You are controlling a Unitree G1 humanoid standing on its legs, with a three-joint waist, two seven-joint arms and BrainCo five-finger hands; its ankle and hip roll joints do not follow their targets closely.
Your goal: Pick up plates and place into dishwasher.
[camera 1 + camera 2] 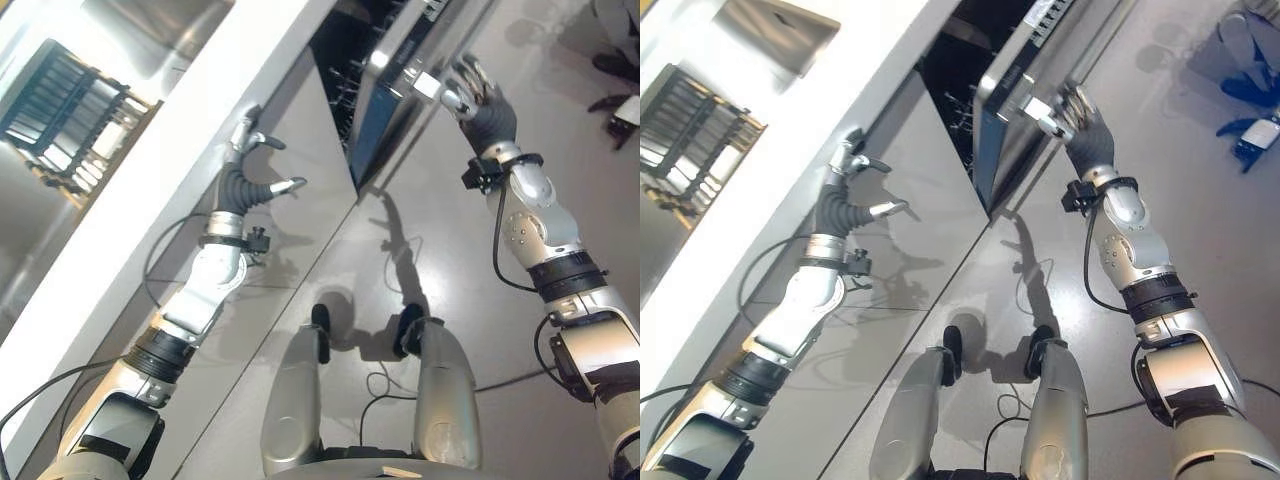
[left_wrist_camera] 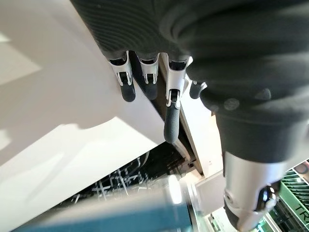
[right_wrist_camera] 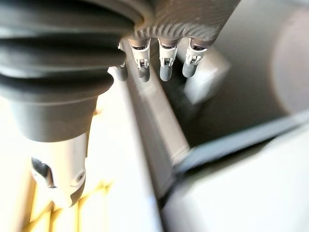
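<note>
The dishwasher [image 1: 340, 80] stands under the white counter [image 1: 190, 140], its steel door [image 1: 385, 115] partly swung down and a dark rack showing inside. My right hand [image 1: 478, 100] lies at the door's upper edge by the handle [image 1: 428, 86], fingers fairly straight against it and holding nothing. My left hand [image 1: 248, 180] hovers open in front of the grey cabinet face just below the counter's edge, fingers spread. A dark dish rack [image 1: 65, 110] lies in the steel sink at the far left; what it holds is too small to tell.
A steel sink [image 1: 160, 30] is set in the counter under the dish rack. Another robot stands on the grey floor at the far right. Open floor lies in front of the door.
</note>
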